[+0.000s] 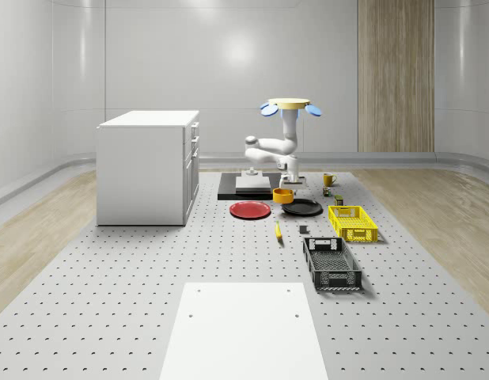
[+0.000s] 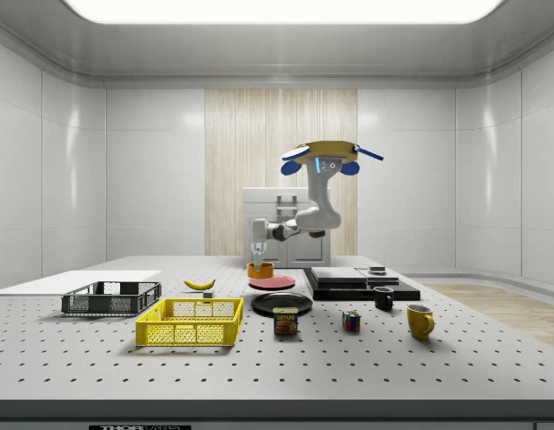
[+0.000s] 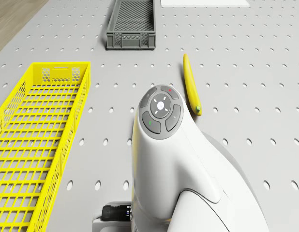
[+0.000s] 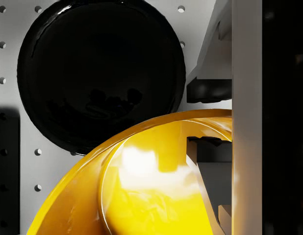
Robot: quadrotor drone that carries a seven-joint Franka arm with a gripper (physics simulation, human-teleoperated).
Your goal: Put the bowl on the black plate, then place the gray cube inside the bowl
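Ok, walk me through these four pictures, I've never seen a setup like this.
All four are simulator renders of one moment. The machine is a flying drone with a robot arm hanging under it. It hovers above the table. One picture looks down over the whole room, one from the side, one from the drone's body, one from the wrist.

On the table lie a red plate, a black plate, a yellow basket, a dark crate and a banana.

The hand pinches the rim of the orange bowl, one finger inside and one outside, just beside the black plate.
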